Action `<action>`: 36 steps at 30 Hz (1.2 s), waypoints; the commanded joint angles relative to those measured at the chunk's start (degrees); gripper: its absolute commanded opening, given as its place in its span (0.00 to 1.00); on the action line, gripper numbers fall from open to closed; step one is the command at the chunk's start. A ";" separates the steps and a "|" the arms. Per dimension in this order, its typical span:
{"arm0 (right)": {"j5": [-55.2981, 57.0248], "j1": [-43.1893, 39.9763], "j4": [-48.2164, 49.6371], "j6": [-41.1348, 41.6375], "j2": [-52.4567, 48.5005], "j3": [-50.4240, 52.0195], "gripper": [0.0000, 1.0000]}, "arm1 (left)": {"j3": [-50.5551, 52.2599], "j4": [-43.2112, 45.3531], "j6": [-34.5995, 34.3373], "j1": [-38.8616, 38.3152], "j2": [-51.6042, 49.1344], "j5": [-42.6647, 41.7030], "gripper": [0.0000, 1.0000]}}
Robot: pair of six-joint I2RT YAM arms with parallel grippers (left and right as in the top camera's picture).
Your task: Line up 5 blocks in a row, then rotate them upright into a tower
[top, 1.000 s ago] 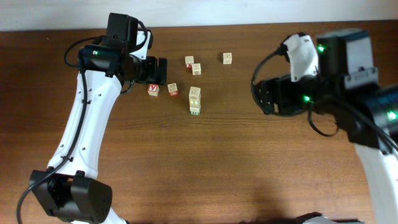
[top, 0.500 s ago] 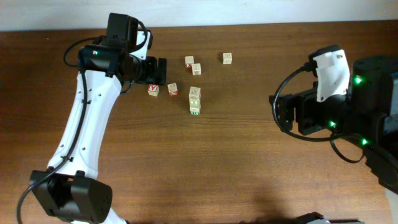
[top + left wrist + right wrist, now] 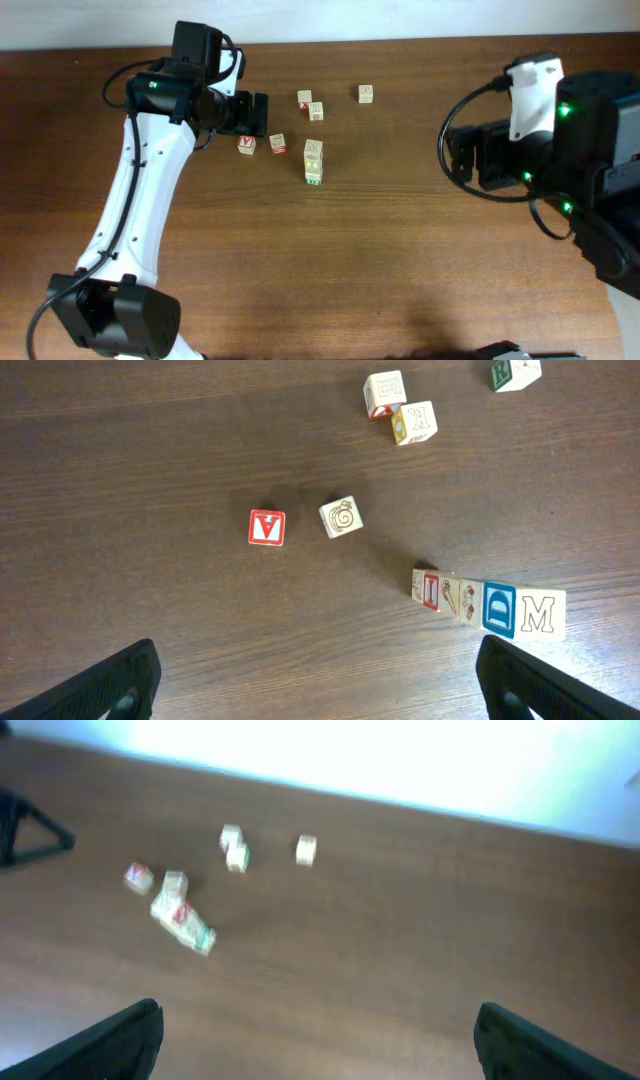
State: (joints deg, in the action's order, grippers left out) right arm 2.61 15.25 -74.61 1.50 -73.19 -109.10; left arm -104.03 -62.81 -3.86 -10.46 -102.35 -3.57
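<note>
L fingers (image 3: 110,685) & R fingers (image 3: 100,1040) wide, empty. Blocks (image 3: 313,160) nr far edge of surface (image 3: 380,260): centre over one, straddle w/o nudging neighbours, twist flat.

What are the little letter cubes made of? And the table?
The letter cubes look like pale wood, matte, with colours printed on the faces. The table looks like dark brown wood or a wood-print laminate: streaky grain lines, slight sheen.
</note>
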 commanded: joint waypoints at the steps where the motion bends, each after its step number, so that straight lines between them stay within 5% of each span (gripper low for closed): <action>1: 2.14 -1.77 6.84 0.37 3.02 5.70 0.99 | -1.07 0.02 0.48 0.13 1.38 0.61 0.99; 6: -3.41 -5.60 21.64 -6.08 10.71 21.68 0.99 | -1.07 0.02 0.48 0.13 1.38 0.61 0.99; 22: -8.41 -15.06 60.43 -6.01 46.95 77.40 0.99 | -1.07 0.02 0.48 0.13 1.38 0.59 0.99; 36: -11.08 -16.04 66.69 -5.99 71.23 106.81 0.99 | -1.07 0.02 0.48 0.13 1.38 0.59 0.99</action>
State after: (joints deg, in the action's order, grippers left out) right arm -6.85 -0.36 -8.12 -4.51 -4.49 -4.67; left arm -104.18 -62.83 -3.86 -10.46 -102.30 -3.16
